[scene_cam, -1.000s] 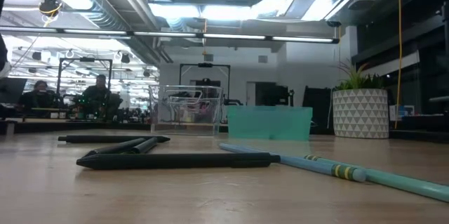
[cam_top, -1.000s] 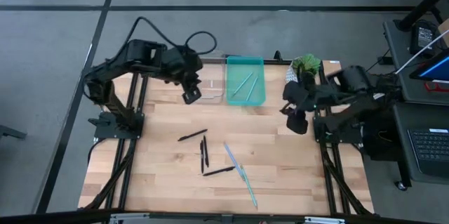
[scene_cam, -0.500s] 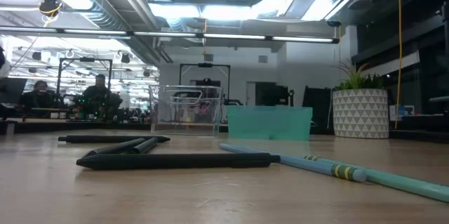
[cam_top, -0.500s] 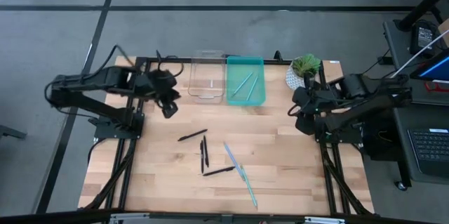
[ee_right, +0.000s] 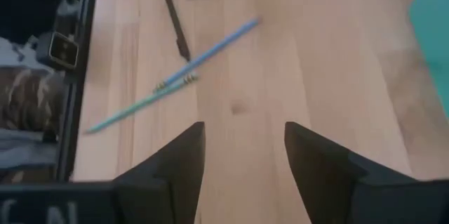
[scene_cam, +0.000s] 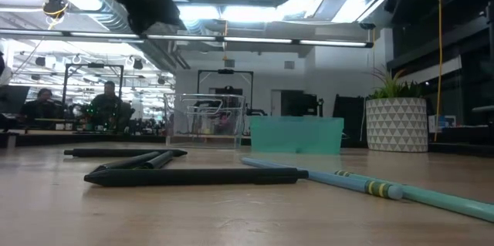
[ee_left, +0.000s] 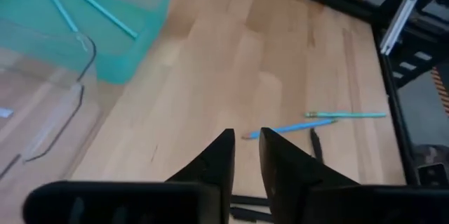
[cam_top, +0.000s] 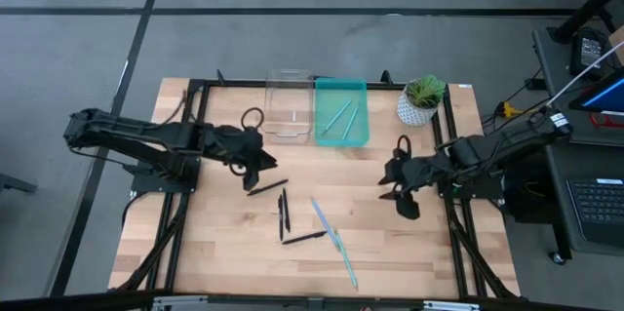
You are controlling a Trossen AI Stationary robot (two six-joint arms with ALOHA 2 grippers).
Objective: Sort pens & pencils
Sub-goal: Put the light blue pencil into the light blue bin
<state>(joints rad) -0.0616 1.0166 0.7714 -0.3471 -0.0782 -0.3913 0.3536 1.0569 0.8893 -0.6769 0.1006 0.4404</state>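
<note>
Jaws: the left gripper (ee_left: 244, 155) shows a narrow gap between its fingers with nothing in it; the right gripper (ee_right: 242, 161) stands wide, also empty.

Left gripper (cam_top: 261, 160): poised over the table (cam_top: 409, 252) just beside the uppermost black pen (cam_top: 266, 188), between it and the clear tray (cam_top: 289, 119). The narrow gap suits a thin stick, so this arm is probably lining up on the black group.

Right gripper (cam_top: 400, 190): over bare wood at the table's right, well apart from the sticks, its camera facing the blue pencils (ee_right: 208, 53); judged to be approaching them.

Loose sticks: four black pens lie near mid-table, two side by side (cam_top: 284, 212) and one (cam_top: 303, 238) below them. The blue pencils (cam_top: 334, 242) run diagonally to their right, overlapping end to end.

Sorted so far: two blue sticks (cam_top: 338, 116) rest in the teal tray (cam_top: 341, 84), which touches the clear tray at the far edge. The clear tray appears to hold no stick, so it presumably awaits the black ones.

Bystander: a potted plant (cam_top: 421, 96) at the far right corner, clear of both arms.
</note>
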